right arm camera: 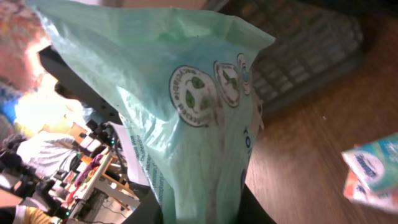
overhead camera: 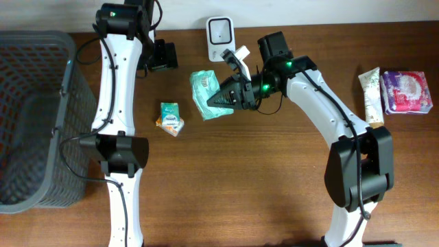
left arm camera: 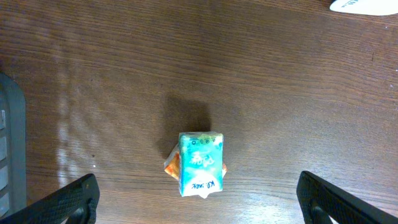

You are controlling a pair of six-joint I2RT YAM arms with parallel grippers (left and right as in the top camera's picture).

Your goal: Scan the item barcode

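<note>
Clamping a green packet (right arm camera: 186, 112) between the fingers of the right gripper (overhead camera: 230, 96), holding it off the table (overhead camera: 274, 185) just below a white scanner (overhead camera: 219, 31). Crowding the scanner's right side with that arm's wrist. Spreading the left gripper (overhead camera: 163, 56) wide, clasping nothing, left of the scanner. Leaving a small carton (overhead camera: 170, 118) lying left of the packet, a tube (overhead camera: 371, 96) and purple pack (overhead camera: 407, 91) far right, a grey basket (overhead camera: 34, 116) at the left edge.
</note>
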